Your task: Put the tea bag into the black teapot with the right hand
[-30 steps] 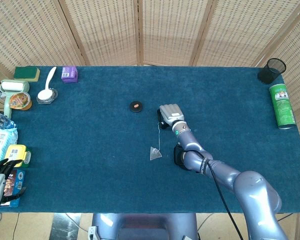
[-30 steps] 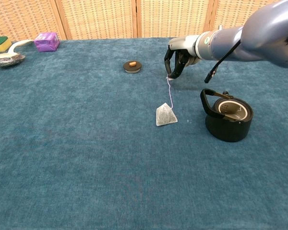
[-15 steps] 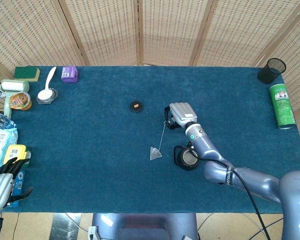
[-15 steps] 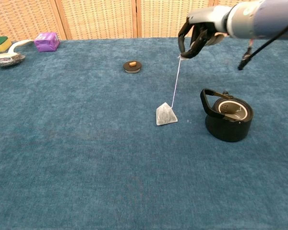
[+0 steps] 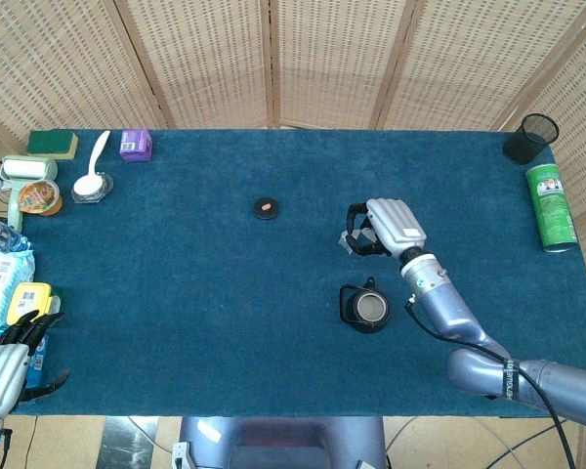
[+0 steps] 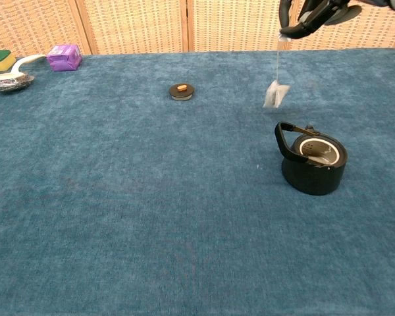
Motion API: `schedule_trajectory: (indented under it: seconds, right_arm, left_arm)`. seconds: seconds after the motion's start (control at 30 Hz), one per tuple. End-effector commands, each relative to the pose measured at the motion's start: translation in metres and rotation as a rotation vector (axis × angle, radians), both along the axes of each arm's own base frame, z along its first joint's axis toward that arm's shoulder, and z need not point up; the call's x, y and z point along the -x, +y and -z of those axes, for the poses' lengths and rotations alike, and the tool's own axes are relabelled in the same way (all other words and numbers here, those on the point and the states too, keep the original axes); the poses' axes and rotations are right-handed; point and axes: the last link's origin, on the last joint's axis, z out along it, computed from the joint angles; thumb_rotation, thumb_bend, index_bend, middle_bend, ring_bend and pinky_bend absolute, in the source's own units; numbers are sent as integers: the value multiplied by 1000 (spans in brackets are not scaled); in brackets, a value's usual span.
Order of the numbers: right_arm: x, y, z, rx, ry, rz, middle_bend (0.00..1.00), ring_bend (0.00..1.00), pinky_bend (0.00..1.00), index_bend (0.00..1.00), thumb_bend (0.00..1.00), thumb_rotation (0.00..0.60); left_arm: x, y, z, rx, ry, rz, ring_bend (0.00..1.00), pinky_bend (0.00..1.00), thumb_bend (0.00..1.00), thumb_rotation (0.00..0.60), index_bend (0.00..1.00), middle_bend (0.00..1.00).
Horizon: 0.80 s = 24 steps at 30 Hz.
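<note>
My right hand is raised above the table and pinches the string of the tea bag. The bag hangs free in the air, up and to the left of the black teapot. In the head view the hand covers most of the bag. The teapot stands lidless with its handle up. Its round black lid lies apart on the cloth to the left. My left hand is at the table's near left corner, fingers spread, holding nothing.
A purple box, green sponge and white spoon on a dish sit at the far left. Packets lie along the left edge. A black mesh cup stands and a green can lies at the far right.
My right hand rose and moved right, lifting the tea bag off the cloth; it now dangles near the teapot. The left hand shifted slightly.
</note>
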Motion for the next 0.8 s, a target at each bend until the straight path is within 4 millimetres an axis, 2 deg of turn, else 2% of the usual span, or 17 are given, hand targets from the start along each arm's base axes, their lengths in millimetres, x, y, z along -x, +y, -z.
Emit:
schedule_trajectory:
  seconds: [0.03,0.33,0.8]
  right_arm:
    - [3,9,-12,21,-34,-9,1000,1000,1000,627,478,600]
    - [5,23,-36,33,-99,-15,1000,1000,1000,628,477,600]
    - [19,54,-58,34,-134,-20,1000,1000,1000,630,478,600]
  left_arm:
    - [-1,-1,0,-1,0,1,85,137,274,600,139,191]
    - [-3,-2,1,0,-7,8,86,137,273,600,139,191]
    - [-2,-2,3,10,-14,14,86,137,273,600,139,191]
